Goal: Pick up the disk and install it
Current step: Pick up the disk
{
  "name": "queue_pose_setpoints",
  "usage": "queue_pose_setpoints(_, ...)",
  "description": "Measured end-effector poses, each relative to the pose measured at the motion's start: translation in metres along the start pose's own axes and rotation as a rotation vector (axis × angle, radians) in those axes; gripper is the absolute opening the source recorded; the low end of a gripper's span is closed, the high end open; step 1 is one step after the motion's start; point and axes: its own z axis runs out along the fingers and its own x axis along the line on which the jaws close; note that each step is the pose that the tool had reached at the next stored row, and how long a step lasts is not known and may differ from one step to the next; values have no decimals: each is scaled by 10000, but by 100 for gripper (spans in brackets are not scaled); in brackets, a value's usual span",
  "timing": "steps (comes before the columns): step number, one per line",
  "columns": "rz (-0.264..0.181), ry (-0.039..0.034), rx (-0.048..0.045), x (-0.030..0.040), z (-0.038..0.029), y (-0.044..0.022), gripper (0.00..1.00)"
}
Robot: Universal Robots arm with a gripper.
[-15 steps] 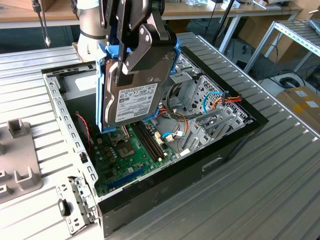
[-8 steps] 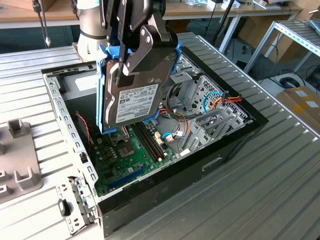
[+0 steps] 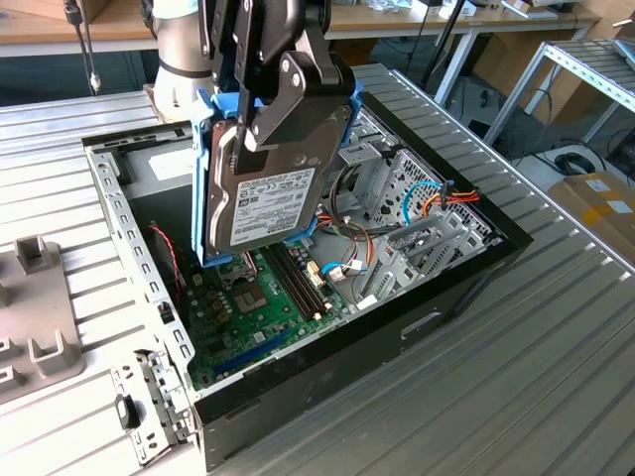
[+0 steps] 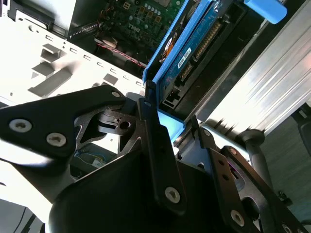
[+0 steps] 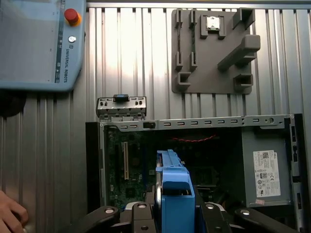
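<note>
The disk (image 3: 268,203) is held on edge by the gripper (image 3: 266,127), whose fingers (image 4: 155,145) are clamped across its two flat faces, one on the labelled side and one behind. It is carried in the air above the open case (image 3: 327,367), over the board (image 3: 258,307), touching nothing but the gripper. The hold is taken near one edge, so most of the disk hangs free below. The blue frame around it is left largely uncovered, which is judged to be why the faces rather than the edges are gripped. In the second wrist view the connector end of the disk (image 4: 187,53) is seen pointing sideways, towards the camera.

To the exterior view's right of the disk a metal cage (image 3: 392,183) is seen, with a bundle of cables (image 3: 451,198) just beyond it. These cables and the cage walls are judged to be the nearest obstructions. In the first wrist view a grey supply (image 5: 265,165) with a white sticker is seen at one end of the case.

Outside the case, a grey tray (image 5: 209,73) and a small loose bracket (image 5: 121,107) are laid on the ribbed table (image 3: 556,377), well apart from the disk. A pendant (image 5: 34,43) is seen on the table, and a hand (image 5: 9,216) at its edge.
</note>
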Motion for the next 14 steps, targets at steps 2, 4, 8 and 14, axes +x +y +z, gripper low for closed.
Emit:
queue_pose_setpoints(2, 0, -1, 1, 4, 0, 0, 37)
queue_pose_setpoints(4, 0, -1, 1, 10, 0, 0, 37)
queue_pose_setpoints(8, 0, -1, 1, 20, -1, -1, 37)
queue_pose_setpoints(14, 0, 0, 0, 30, -2, -2, 37)
